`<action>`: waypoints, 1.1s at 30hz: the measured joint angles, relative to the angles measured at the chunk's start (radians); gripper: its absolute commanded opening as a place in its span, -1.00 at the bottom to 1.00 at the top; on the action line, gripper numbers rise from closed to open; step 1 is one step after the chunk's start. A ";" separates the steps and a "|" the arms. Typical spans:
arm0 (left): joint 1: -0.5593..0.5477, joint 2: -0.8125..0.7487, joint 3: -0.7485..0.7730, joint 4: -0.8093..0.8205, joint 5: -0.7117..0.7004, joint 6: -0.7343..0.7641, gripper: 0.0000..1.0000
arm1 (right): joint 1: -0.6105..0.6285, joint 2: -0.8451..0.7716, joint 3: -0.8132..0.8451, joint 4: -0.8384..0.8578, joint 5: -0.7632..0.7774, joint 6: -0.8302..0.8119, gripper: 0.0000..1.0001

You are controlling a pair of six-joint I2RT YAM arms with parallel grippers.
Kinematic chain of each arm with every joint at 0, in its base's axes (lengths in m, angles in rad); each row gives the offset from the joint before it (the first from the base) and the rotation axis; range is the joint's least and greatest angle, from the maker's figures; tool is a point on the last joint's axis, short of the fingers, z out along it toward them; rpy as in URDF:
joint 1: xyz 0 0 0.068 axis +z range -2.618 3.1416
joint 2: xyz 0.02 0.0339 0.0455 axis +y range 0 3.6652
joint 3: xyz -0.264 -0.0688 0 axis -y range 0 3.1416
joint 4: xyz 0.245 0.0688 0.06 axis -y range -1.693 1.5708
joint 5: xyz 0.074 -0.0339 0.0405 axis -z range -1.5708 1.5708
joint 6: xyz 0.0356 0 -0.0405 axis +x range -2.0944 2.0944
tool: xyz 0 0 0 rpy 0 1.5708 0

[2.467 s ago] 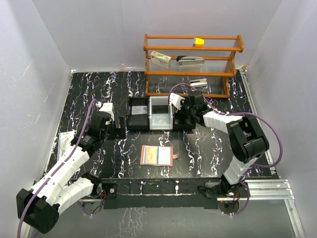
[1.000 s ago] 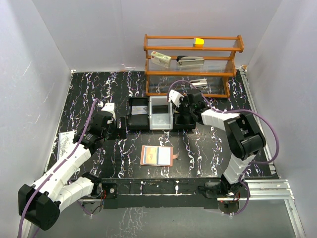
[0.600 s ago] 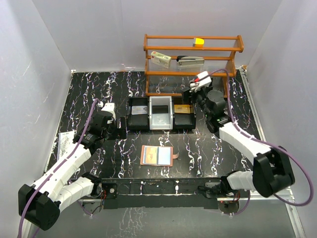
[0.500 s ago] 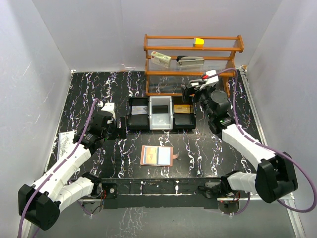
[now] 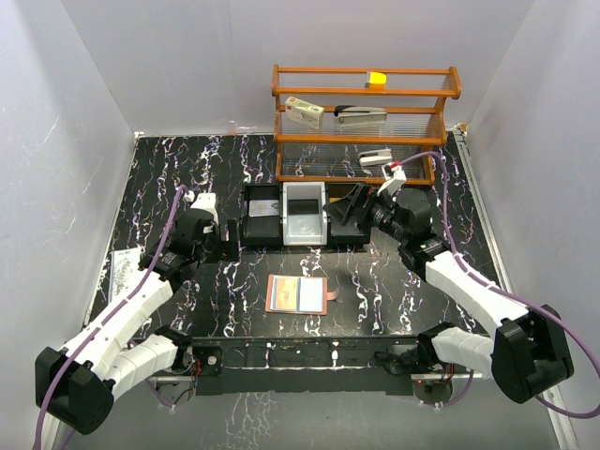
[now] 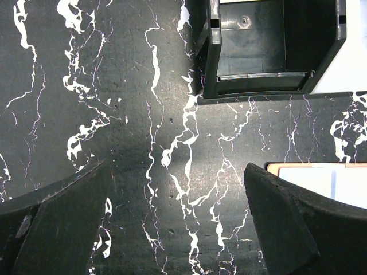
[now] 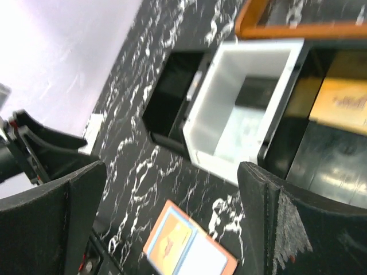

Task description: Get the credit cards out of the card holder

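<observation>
R end effector (image 5: 352, 210) was low over the R black tray (image 5: 347, 240), the one just R of the white tray (image 5: 286, 217), a sec ago w/ jaws closed. Since then it has lifted, opened and pulled back; it now sits at that tray's R side, jaws wide apart, nothing btwn them. R wrist view shows a yellow-orange card (image 7: 339, 102) lying in the R black tray, so prob. one card was just dropped there: one trip done, arm free for the next. L end effector (image 5: 221, 246) hasn't moved. It hovers L of the white tray, past the L black tray (image 5: 262, 225), jaws apart and empty. Card holder (image 5: 298, 294) hasn't shifted either. It lies open and flat on the surface (image 5: 187, 169), on the near side of the white tray, clear of both arms. Hard to tell: holder's L half shows an orange face and its R half pale blue. Can't say if either is a card in a pocket or just lining, so no. of cards left is unknown. In the top view the R end effector covers most of the R black tray, so only a bit of the card is visible there. Pale patch on the white tray's floor in the R wrist view could be a card or glare, unclear. L wrist view catches only a corner of the holder at the frame edge, and the R wrist view cuts the card off at its R edge.
</observation>
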State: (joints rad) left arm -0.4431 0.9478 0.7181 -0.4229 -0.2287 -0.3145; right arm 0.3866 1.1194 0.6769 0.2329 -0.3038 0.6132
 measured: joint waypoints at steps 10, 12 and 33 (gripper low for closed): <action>0.000 0.000 0.000 0.004 -0.016 0.000 0.97 | 0.379 0.009 -0.037 -0.225 0.247 0.108 0.62; 0.000 0.000 0.000 0.004 -0.019 0.000 0.97 | 0.435 0.032 -0.027 -0.262 0.320 0.131 0.54; 0.000 -0.011 0.000 -0.003 -0.060 -0.002 0.97 | 0.783 0.449 0.234 -0.548 0.702 0.423 0.21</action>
State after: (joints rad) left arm -0.4431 0.9363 0.7177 -0.4255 -0.2890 -0.3161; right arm 1.1698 1.5681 0.9108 -0.3149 0.3981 1.0359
